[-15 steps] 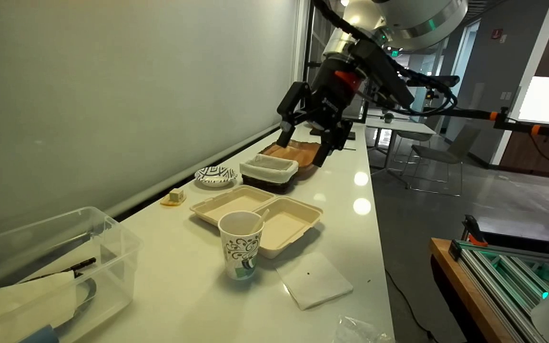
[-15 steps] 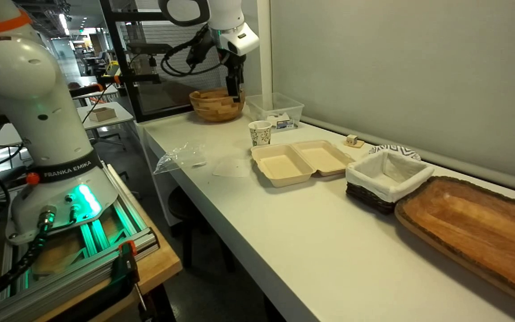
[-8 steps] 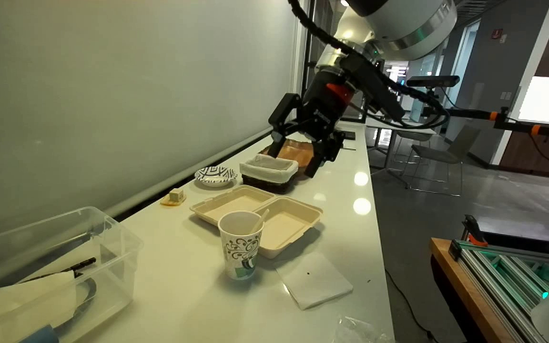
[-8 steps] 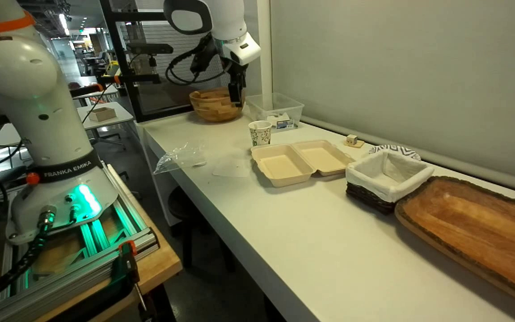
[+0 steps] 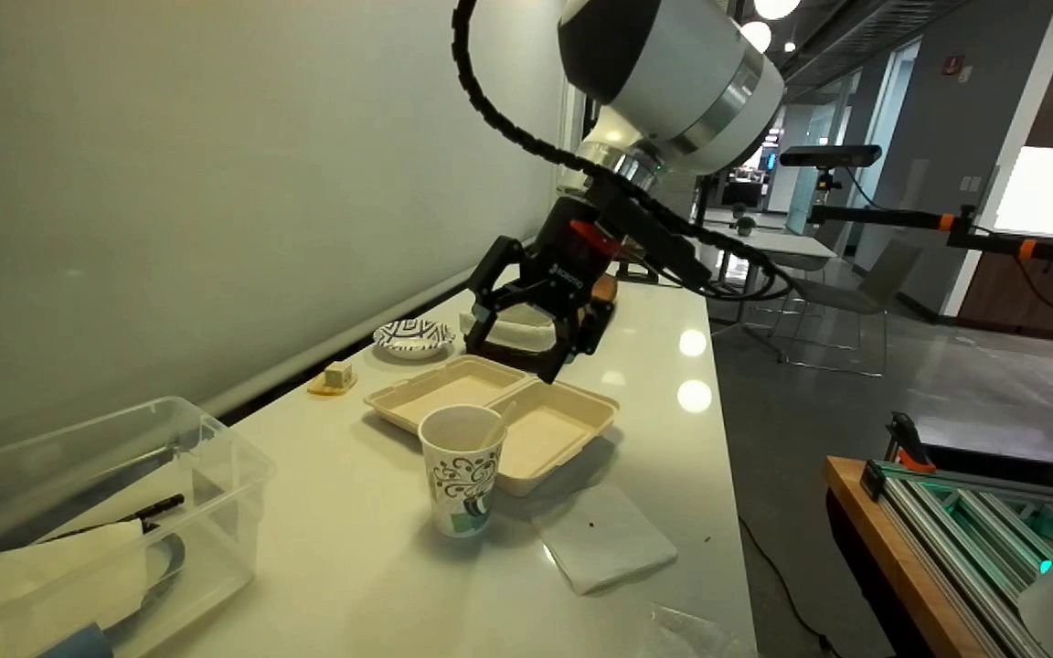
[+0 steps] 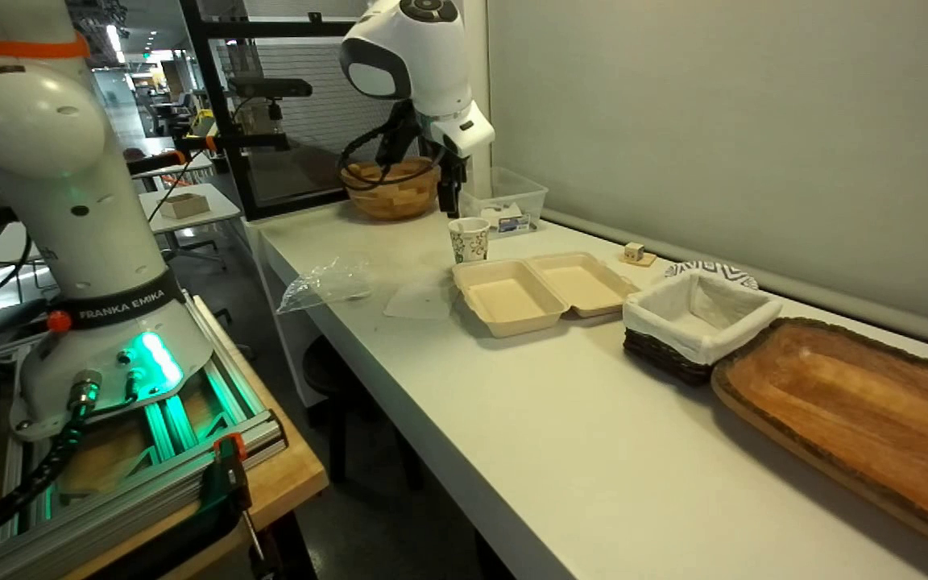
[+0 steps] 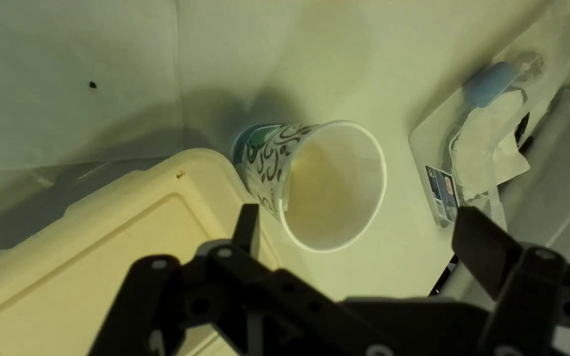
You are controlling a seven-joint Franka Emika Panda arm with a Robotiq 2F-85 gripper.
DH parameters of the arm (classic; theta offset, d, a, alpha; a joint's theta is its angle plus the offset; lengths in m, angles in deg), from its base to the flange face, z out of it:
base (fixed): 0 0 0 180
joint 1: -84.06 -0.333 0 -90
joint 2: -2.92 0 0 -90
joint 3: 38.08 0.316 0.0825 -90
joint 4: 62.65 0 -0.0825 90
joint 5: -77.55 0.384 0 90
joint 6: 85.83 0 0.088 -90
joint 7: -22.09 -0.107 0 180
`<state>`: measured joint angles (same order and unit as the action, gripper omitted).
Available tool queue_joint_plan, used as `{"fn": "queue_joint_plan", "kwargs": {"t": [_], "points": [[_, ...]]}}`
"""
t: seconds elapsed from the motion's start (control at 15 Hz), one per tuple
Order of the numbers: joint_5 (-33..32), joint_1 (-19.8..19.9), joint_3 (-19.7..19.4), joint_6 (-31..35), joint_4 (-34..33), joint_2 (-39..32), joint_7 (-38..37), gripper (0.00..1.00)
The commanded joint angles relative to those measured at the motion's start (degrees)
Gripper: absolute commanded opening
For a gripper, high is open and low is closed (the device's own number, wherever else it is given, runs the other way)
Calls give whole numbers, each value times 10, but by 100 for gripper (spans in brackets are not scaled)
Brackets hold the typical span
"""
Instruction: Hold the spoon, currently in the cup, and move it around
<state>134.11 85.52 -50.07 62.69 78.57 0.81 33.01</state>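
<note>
The white paper cup [image 5: 464,480] with a dark swirl print stands upright on the white counter; it also shows in an exterior view [image 6: 470,242] and in the wrist view [image 7: 265,165]. A pale spoon handle [image 5: 500,424] leans out over the cup's rim; its lower part is hidden inside. In the wrist view only a pale strip shows at the rim. My gripper [image 5: 512,358] is open and empty, tilted, above and behind the cup over the beige tray. In the wrist view the gripper [image 7: 357,217] has its fingers wide apart, with the cup opening ahead between them.
The open beige tray [image 5: 601,402] lies right beside the cup. A napkin [image 5: 607,541], a large clear tub [image 5: 234,457] and a plastic bag [image 6: 325,283] lie around. A lined basket [image 6: 677,350], a wooden tray [image 6: 859,403] and a wooden bowl [image 6: 391,193] stand farther off.
My gripper has moved down and closer to the cup, staying open. The cup, spoon and tray have not moved.
</note>
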Motion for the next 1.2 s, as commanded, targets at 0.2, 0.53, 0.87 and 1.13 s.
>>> {"fn": "queue_joint_plan", "kwargs": {"t": [0.2,0.53,0.87,1.13], "points": [[66,-2,15,14,-63,-100,28,79],[66,-2,21,23,-81,-127,25,39],[44,16,42,34,-71,-117,7,36],[44,3,26,39,-58,-108,7,64]]}}
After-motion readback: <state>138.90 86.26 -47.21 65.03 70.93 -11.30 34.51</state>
